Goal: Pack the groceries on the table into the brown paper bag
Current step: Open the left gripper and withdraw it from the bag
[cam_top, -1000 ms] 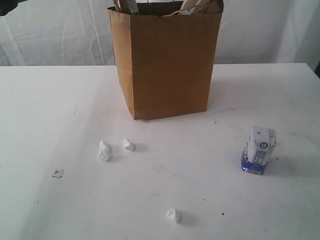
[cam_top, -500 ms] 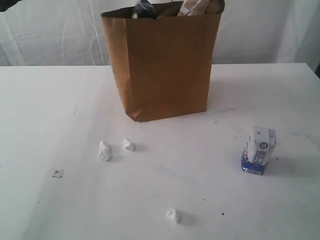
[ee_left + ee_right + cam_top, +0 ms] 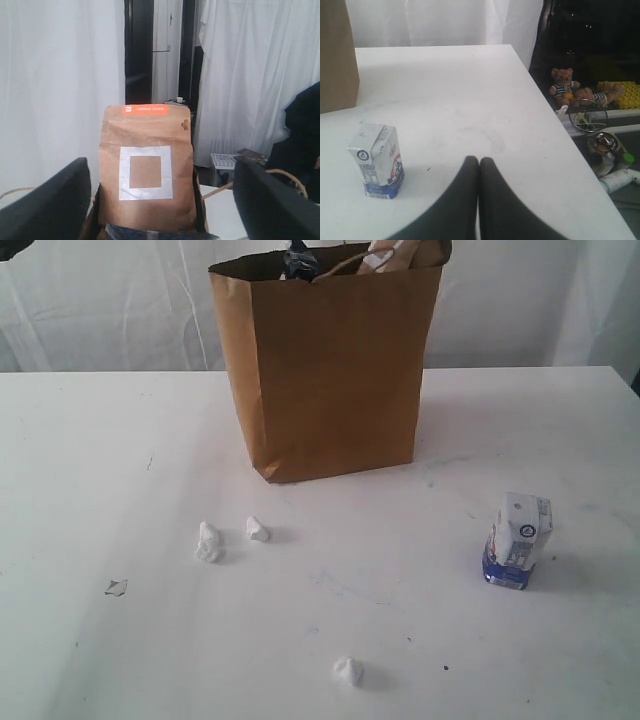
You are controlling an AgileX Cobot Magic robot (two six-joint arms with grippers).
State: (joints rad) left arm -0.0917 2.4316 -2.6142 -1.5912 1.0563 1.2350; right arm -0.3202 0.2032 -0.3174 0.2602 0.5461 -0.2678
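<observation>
On the upper middle of the exterior view, the tall brown paper bag stands upright on the wide white counter, and its ragged top edge almost reaches the top of the frame. At the mouth of the bag some things stick out a little: a dark shape and, to the right of it, a pale brown top. From this view I cannot tell for sure what they are.

The left wrist view looks at the flat brown paper pouch with an orange label, which stands upright inside the bag. The left tool is released: its two black fingers are wide apart, one on each side of the pouch, and they do not hold it. A dark crinkled thing lies just below the pouch.

At the lower right of the exterior view the small white and blue carton stands upright on the counter, well apart from the bag. The right tool hangs above the counter near this carton, with its fingers pressed together and nothing between them.

Three small white crumpled lumps lie on the counter at the lower left and lower middle of the exterior view, and a tiny brownish scrap lies further to the left.
</observation>
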